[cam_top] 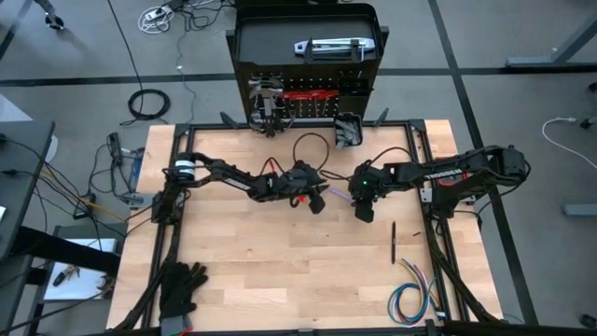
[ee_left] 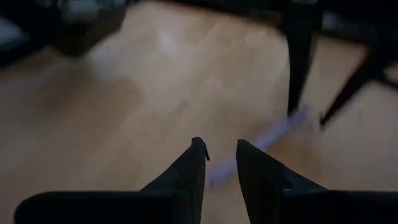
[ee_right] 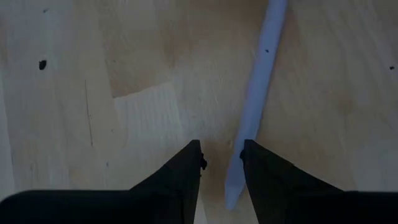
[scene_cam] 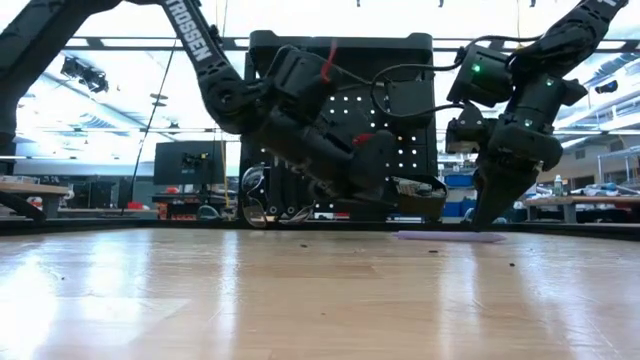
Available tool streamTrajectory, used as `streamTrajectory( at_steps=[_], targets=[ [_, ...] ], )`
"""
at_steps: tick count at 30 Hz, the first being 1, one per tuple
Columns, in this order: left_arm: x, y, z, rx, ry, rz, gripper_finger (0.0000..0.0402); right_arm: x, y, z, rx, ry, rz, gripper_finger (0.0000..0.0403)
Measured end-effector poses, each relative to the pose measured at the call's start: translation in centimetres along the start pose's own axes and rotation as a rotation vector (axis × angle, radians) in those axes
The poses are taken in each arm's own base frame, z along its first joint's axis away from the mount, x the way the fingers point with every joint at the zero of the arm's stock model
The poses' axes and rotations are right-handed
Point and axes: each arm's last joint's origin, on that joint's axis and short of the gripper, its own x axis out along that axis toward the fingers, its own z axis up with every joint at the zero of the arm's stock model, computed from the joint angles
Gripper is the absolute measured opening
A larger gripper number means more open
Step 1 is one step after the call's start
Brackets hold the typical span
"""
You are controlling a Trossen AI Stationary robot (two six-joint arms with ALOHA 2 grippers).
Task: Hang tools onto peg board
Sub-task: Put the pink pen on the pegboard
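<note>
While both grippers crowd it, the light purple stick (ee_right: 258, 93) lies flat mid-table.
Its long axis runs between left gripper (ee_left: 221, 155) and right gripper (ee_right: 222, 155); both have fingers slightly apart, gripping nothing; peg board (cam_top: 308, 89) stands beyond.

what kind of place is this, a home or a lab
Most likely a robotics lab or workshop: two arms work at a wooden table set in a metal frame, a peg board stands behind it, and cables trail over grey floor.
</note>
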Motion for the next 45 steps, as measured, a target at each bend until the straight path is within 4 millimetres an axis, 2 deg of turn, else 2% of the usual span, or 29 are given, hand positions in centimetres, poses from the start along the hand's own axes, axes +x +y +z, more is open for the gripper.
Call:
streamTrajectory(
  at_steps=[4, 13, 21, 37, 45],
  targets=[
    [0.9, 0.0, 0.2, -0.026, -0.014, 0.032, 0.009, 0.0, 0.1, 0.1, -0.003, -0.011, -0.001, 0.0129],
    [2.8, -0.1, -0.8, -0.032, 0.077, 0.062, 0.0089, 0.0, 0.2, 0.1, -0.007, -0.014, 0.009, 0.0129],
    [2.9, 0.0, -1.3, -0.026, 0.1, 0.063, 0.0089, 0.1, 1.0, 0.1, -0.036, -0.013, 0.025, 0.0129],
    [2.8, 0.0, -1.6, -0.014, 0.147, 0.058, 0.009, 0.1, 1.0, 0.1, -0.033, -0.015, 0.02, 0.0129],
    [2.8, 0.0, -1.7, -0.008, 0.165, 0.06, 0.009, -1.2, 0.8, 0.1, -0.033, -0.05, -0.046, 0.0129]
  ],
)
